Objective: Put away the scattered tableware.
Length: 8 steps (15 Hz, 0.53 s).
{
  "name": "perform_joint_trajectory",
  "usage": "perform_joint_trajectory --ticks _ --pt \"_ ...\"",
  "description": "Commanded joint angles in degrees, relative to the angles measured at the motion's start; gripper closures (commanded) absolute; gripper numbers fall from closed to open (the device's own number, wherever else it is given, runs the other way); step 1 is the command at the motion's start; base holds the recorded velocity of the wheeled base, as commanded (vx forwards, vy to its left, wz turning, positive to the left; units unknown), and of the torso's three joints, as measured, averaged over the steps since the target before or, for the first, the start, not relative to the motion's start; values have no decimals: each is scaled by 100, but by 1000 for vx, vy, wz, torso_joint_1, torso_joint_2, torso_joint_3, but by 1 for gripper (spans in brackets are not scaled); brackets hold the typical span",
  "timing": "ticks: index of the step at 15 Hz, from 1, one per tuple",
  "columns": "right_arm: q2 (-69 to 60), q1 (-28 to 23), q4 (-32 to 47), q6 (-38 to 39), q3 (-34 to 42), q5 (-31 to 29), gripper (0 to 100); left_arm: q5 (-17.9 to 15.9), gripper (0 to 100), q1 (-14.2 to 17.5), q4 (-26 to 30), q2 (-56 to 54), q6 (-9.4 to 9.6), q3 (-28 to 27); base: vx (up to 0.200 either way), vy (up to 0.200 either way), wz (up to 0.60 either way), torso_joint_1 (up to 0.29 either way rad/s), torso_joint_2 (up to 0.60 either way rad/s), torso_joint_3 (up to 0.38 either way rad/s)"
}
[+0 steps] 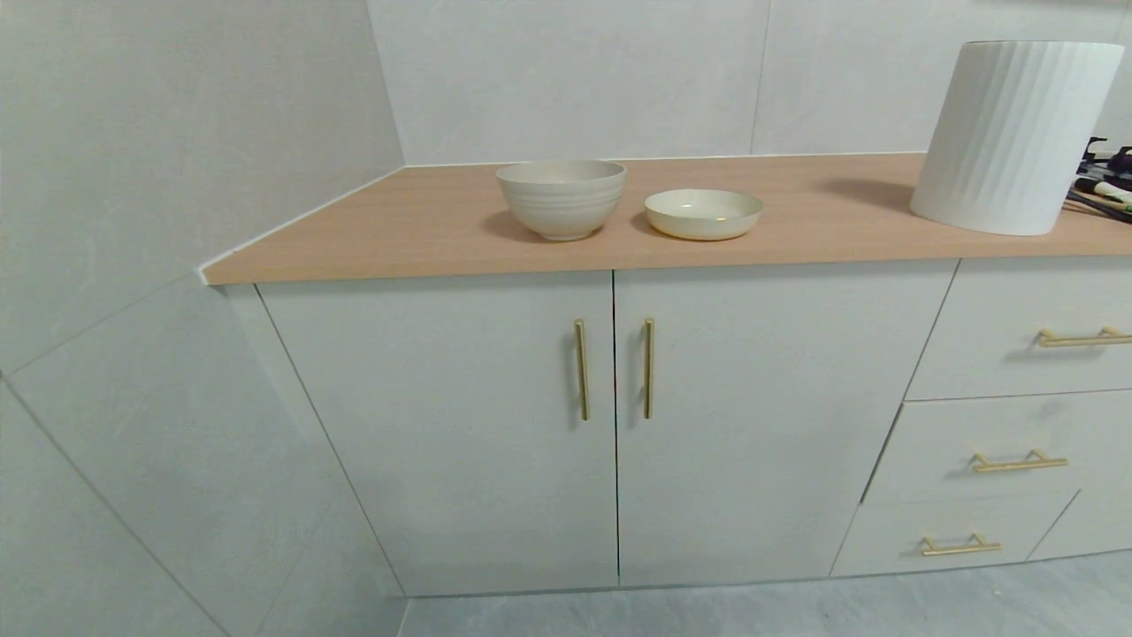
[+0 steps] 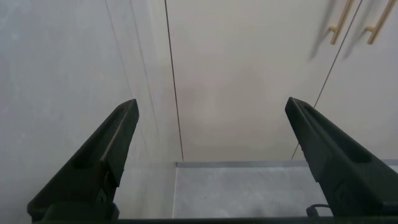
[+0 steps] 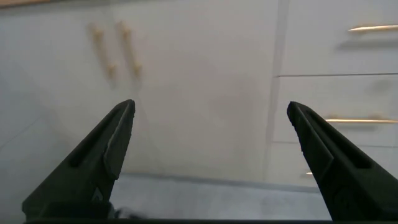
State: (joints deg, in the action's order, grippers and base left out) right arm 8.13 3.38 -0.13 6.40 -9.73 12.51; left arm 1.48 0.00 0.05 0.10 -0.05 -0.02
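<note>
A deep ribbed cream bowl stands on the wooden countertop. Beside it to the right sits a shallow cream dish. Below them are two shut cabinet doors with gold handles. My left gripper is open, low down, facing the left cabinet door near the wall and floor. My right gripper is open too, facing the cabinet front, with the door handles and the drawers beyond it. Neither holds anything.
A tall white ribbed container stands at the countertop's right end, with dark utensils behind it. Three drawers with gold handles lie right of the doors. A tiled wall closes the left side.
</note>
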Motion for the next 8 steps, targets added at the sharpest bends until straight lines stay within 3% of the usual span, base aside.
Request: perform_joint_trajectory --ticks 1,6,8 --pt "1094 181 -22 2 -91 314 0 2 0 0 4 -1 -4 2 0 0 0 0 0 0" --pt "3423 559 -215 2 -1110 1272 0 2 0 0 -5 -1 14 2 0 0 0 0 0 0" --pt "4750 770 -1296 19 -1585 1263 0 2 0 0 -5 -1 31 2 0 0 0 0 0 0"
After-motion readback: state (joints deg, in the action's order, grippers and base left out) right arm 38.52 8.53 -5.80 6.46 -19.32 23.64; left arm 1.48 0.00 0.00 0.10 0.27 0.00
